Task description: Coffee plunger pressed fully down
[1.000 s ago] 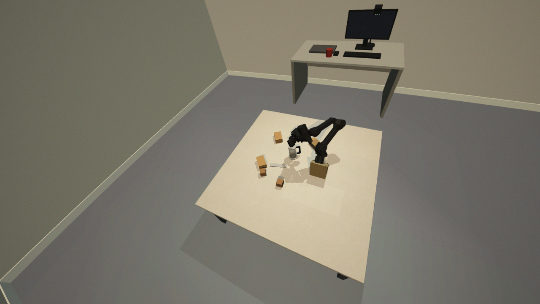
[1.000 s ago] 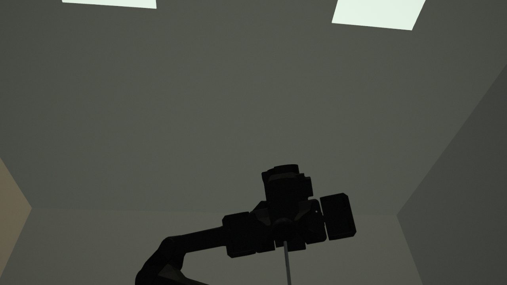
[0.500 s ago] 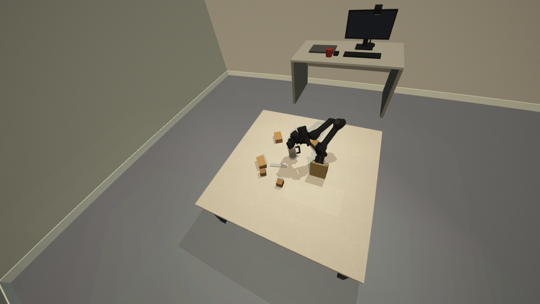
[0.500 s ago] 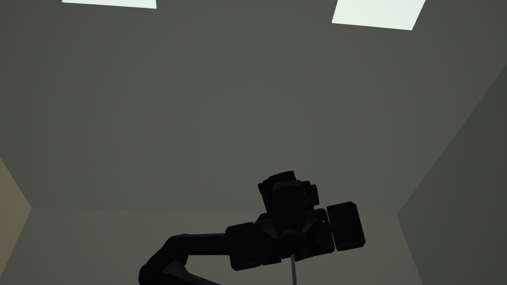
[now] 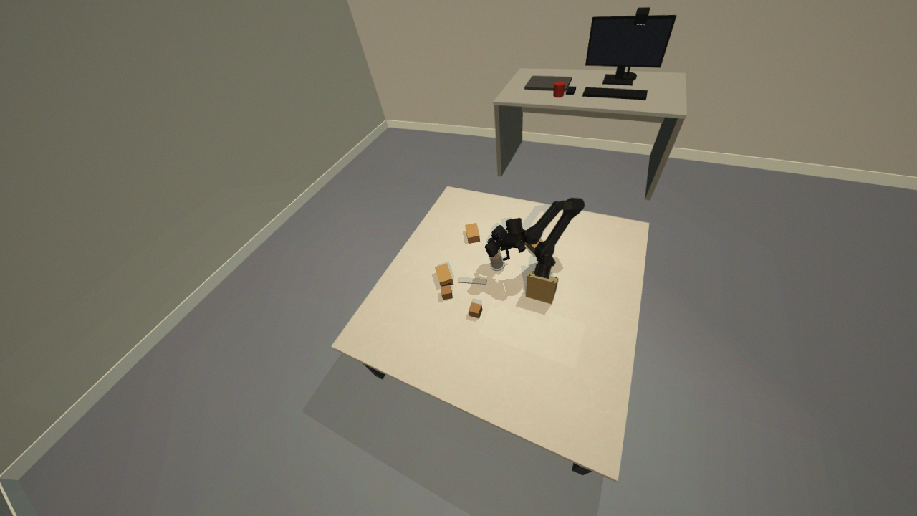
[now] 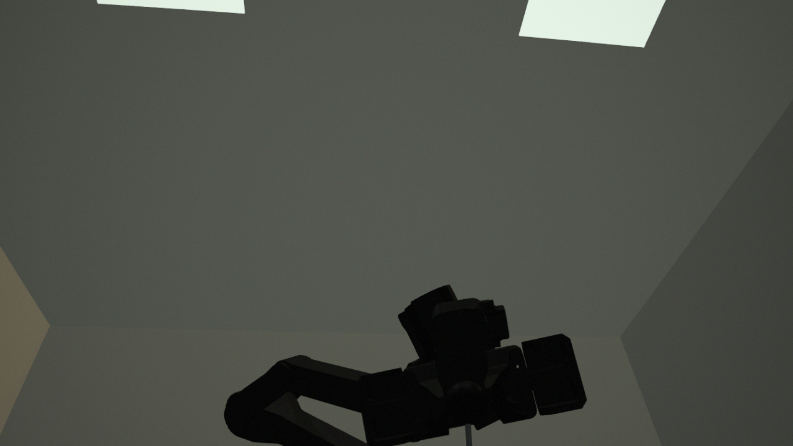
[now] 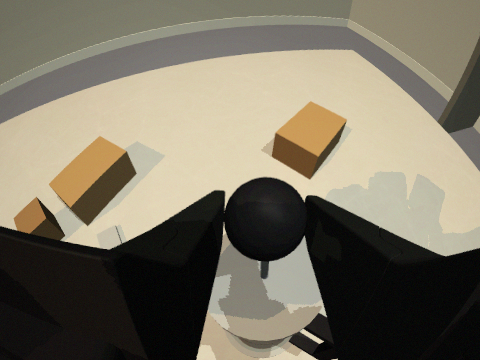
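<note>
The coffee press stands on the table, upright as far as I can tell, its black handle towards the arm's base. My gripper is above it, shut on the round black plunger knob. The knob sits between both fingertips in the wrist view. A short piece of the thin plunger rod shows below it, above the pale lid. The filter inside the press is not clearly visible.
Orange-brown blocks and small cubes lie around the press. A flat grey strip lies near it. Another block is partly hidden behind the arm. The arm's base block stands to the right.
</note>
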Tool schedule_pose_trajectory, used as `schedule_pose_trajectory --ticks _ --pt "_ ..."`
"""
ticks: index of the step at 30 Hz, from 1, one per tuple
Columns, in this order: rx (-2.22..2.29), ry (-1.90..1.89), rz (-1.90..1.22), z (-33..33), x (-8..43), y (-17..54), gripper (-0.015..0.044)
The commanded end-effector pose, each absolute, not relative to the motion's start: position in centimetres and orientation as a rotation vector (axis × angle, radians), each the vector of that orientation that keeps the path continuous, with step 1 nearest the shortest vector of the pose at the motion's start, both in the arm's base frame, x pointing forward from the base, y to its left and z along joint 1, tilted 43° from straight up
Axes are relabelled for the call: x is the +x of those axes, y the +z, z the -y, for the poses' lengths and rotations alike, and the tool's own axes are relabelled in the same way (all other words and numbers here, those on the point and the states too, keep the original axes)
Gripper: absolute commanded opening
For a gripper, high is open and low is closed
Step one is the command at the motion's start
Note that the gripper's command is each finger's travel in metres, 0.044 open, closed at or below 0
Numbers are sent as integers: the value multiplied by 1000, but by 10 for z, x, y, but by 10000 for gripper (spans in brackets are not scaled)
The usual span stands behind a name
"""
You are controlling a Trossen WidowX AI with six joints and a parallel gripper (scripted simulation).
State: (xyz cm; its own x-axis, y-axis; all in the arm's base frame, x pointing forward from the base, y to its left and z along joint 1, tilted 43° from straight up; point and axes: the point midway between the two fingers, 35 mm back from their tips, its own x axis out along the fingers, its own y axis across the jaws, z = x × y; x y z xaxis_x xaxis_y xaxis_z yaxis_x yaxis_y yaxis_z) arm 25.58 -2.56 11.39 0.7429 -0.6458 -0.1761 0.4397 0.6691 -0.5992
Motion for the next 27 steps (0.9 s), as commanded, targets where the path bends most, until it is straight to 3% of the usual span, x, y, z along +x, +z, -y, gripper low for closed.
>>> schedule_pose_trajectory --ticks 1,27 --pt "-595 -628 -429 35 251 98 124" --pt "-606 -632 -405 47 264 94 124"
